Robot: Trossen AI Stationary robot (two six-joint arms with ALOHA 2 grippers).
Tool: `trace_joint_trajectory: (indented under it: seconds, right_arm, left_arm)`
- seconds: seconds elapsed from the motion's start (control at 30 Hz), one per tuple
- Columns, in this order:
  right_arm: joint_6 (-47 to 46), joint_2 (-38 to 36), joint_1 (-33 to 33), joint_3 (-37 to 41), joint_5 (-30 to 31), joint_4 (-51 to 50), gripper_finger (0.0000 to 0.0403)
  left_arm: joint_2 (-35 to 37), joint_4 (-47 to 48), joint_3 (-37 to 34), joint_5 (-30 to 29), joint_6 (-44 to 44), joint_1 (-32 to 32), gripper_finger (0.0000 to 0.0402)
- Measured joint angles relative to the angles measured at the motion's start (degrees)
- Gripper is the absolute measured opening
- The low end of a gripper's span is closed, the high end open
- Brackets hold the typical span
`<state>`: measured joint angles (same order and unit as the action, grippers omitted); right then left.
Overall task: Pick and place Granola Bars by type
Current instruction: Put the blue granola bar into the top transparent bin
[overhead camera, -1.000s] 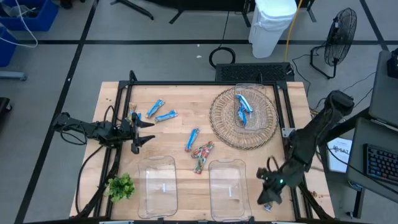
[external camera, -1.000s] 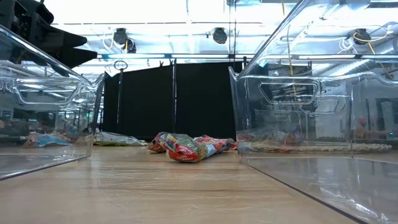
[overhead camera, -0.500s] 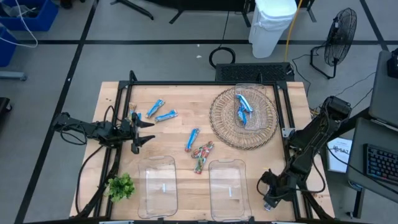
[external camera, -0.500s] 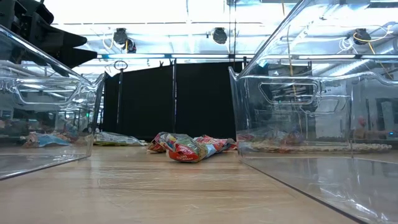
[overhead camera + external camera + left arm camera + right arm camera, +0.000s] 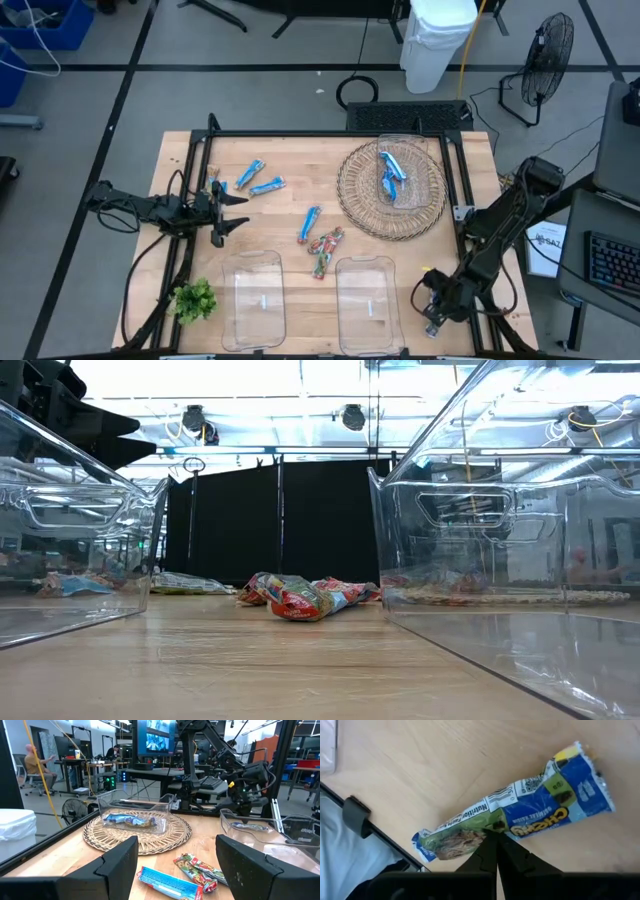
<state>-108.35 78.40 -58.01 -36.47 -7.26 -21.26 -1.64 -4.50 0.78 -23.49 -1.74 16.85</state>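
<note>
Your right claw has dropped to the counter's front right corner and pressed together, pinching a blue bar that lies flat there. Ahead sit two clear bins, likely one per type. Beyond them lie the multicoloured bars and a loose blue one; farther off, two more blue bars and some in a tray on the wicker mat. Your left claw waits spread at the left edge.

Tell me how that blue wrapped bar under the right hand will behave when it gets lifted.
The blue bar looks light, and its flat crimped ends will probably flop. The right hand is shut at the wrapper's edge, so the glossy film could slip or the bar could swing.
</note>
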Motion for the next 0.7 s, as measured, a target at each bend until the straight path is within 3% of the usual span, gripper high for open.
trace_joint_trajectory:
  seconds: [0.13, 0.33, 0.5, 0.7]
  right_arm:
    - [3.18, 0.48, 0.96, -0.02, 5.26, -0.03, 0.0]
    - [9.97, 0.62, 3.86, 0.1, 21.8, -2.07, 0.0]
    - [10.55, 0.72, 5.99, 0.22, 36.71, -9.3, 0.0]
    - [10.54, 0.67, 6.71, 0.22, 49.0, -14.11, 0.0]
  left_arm:
    - [0.0, -0.01, 0.0, -0.01, -0.01, 0.01, 0.0267]
    - [0.01, -0.01, 0.0, 0.0, -0.01, 0.01, 0.0267]
    - [0.01, -0.01, 0.0, 0.0, 0.0, -0.01, 0.0267]
    - [0.0, -0.01, 0.0, 0.0, -0.01, 0.0, 0.0267]
